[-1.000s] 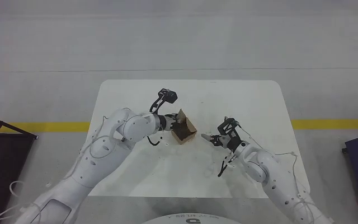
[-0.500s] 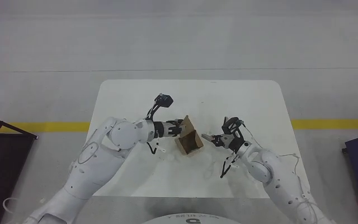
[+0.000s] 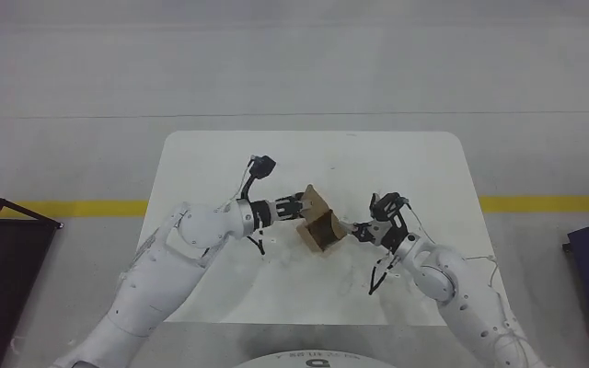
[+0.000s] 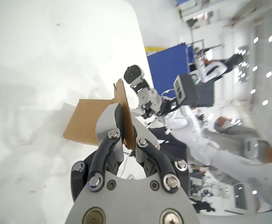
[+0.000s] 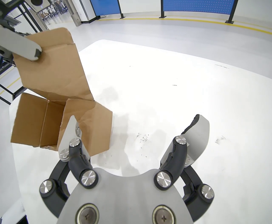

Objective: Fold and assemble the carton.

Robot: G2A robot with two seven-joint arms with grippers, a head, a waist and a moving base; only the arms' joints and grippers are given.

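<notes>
A small brown carton stands open on the white table, near the middle. My left gripper is shut on its raised flap, one finger on each face. The left wrist view has the carton's side wall beyond those fingers. My right gripper is open at the carton's other side. In the right wrist view one of its fingertips sits against a loose side flap, beside the open cavity. The tall flap rises behind, pinched by the left finger.
The table's edge lies far from the carton on every side. Small dark scuff marks dot the tabletop. A yellow floor line runs past the table, and blue partitions stand beyond it.
The left gripper has carried the carton to the right, toward the right arm. The right gripper has stayed almost in place and now touches the carton's side flap.
</notes>
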